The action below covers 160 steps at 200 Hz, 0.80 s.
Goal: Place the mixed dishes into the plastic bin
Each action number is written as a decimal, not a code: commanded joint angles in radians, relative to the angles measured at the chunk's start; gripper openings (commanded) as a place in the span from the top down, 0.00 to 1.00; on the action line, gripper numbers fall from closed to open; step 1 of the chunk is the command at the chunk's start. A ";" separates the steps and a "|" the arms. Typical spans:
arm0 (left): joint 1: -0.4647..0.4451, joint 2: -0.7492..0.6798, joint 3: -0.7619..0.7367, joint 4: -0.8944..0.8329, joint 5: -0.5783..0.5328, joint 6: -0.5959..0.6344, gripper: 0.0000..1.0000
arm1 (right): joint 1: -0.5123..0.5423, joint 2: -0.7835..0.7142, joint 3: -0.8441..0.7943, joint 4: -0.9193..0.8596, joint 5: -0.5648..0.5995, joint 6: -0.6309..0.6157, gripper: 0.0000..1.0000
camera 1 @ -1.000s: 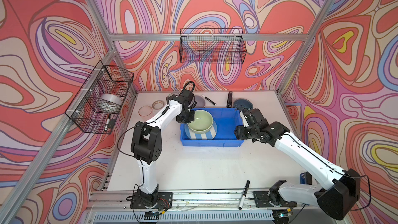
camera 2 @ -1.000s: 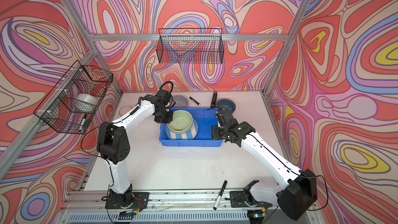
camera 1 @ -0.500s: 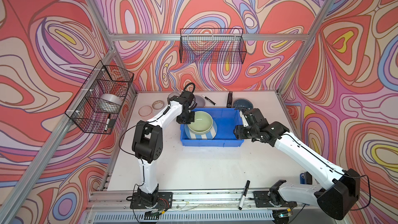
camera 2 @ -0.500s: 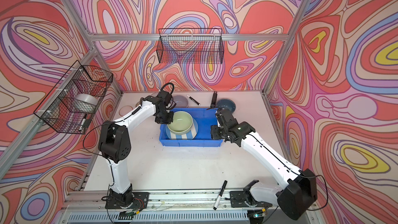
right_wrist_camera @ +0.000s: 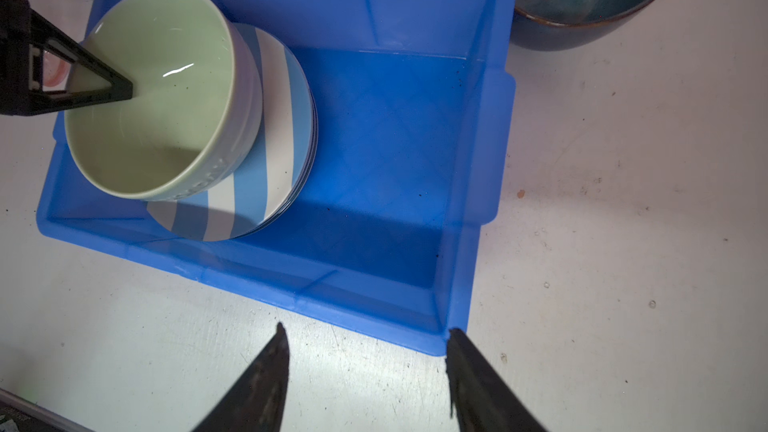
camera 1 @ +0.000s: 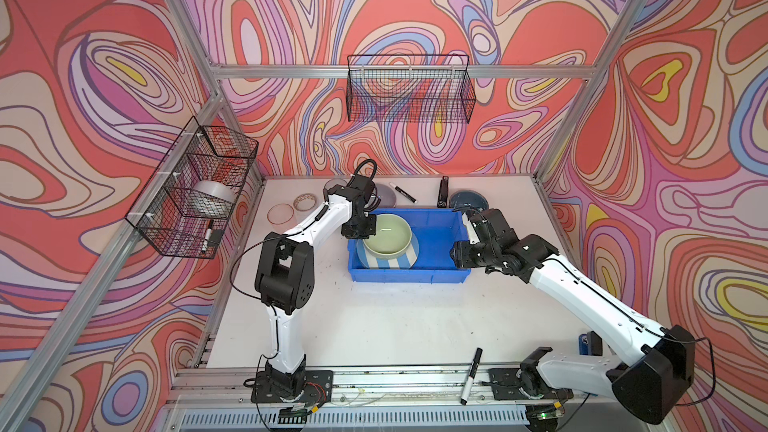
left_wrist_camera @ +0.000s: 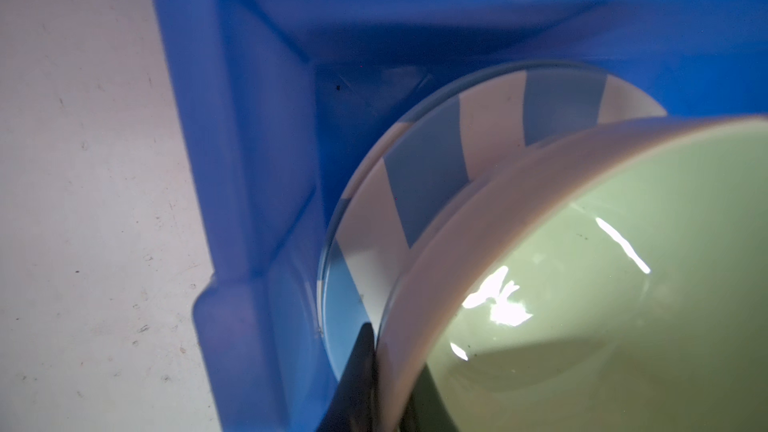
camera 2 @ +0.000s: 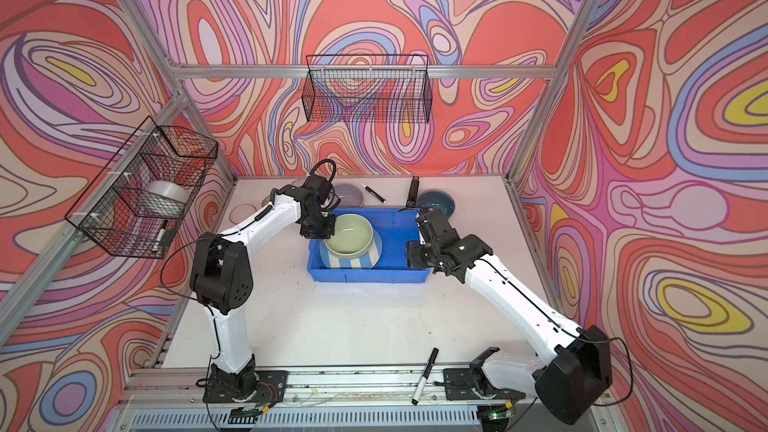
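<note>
Left gripper (camera 1: 365,231) pinching the green bowl (camera 1: 386,236) inside the plastic bin (camera 1: 409,278); right gripper (right_wrist_camera: 366,333) hanging spread at the bin's right end.

The green bowl is sitting on the blue-white striped plate (camera 1: 388,263) in the bin's left half, its rim crowding the left wall and back left corner. 1 left finger (right_wrist_camera: 118,92) is reaching inside the bowl, 1 pressing its outside. The bin's right half is showing bare blue floor. The right gripper's 2 fingers (right_wrist_camera: 270,376) are standing wide apart, holding nothing, over the bin's front right corner. The dark blue bowl (camera 1: 468,201) is sitting on the table (camera 1: 374,317) just behind the bin's back right corner, and bare tabletop is stretching in front of the bin.
</note>
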 commanded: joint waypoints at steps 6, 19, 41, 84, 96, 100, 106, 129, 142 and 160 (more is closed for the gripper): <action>-0.001 -0.040 -0.011 0.020 0.023 0.004 0.75 | -0.002 0.004 0.001 0.022 0.005 0.003 0.38; -0.001 -0.052 -0.010 0.014 0.018 0.005 0.72 | -0.002 0.004 -0.002 0.033 -0.008 0.006 0.38; -0.001 -0.086 -0.005 -0.008 0.008 0.005 0.68 | -0.002 0.009 -0.013 0.045 -0.014 0.009 0.38; 0.002 -0.246 -0.093 0.006 -0.040 -0.023 0.55 | -0.028 0.021 -0.026 0.059 -0.022 0.011 0.38; 0.004 -0.298 -0.139 0.011 -0.052 -0.034 0.54 | -0.042 0.026 -0.030 0.062 -0.022 0.011 0.37; 0.005 -0.314 -0.155 0.013 -0.053 -0.036 0.54 | -0.047 0.027 -0.031 0.062 -0.021 0.010 0.37; 0.008 -0.340 -0.178 0.015 -0.056 -0.040 0.54 | -0.053 0.031 -0.032 0.061 -0.021 0.011 0.37; 0.012 -0.419 -0.270 0.010 -0.077 -0.045 0.54 | -0.077 0.055 -0.038 0.060 -0.013 0.007 0.34; 0.012 -0.454 -0.325 0.020 -0.083 -0.036 0.54 | -0.091 0.071 -0.048 0.066 -0.009 0.006 0.34; 0.014 -0.484 -0.398 0.042 -0.088 -0.029 0.54 | -0.111 0.091 -0.065 0.086 -0.021 0.006 0.34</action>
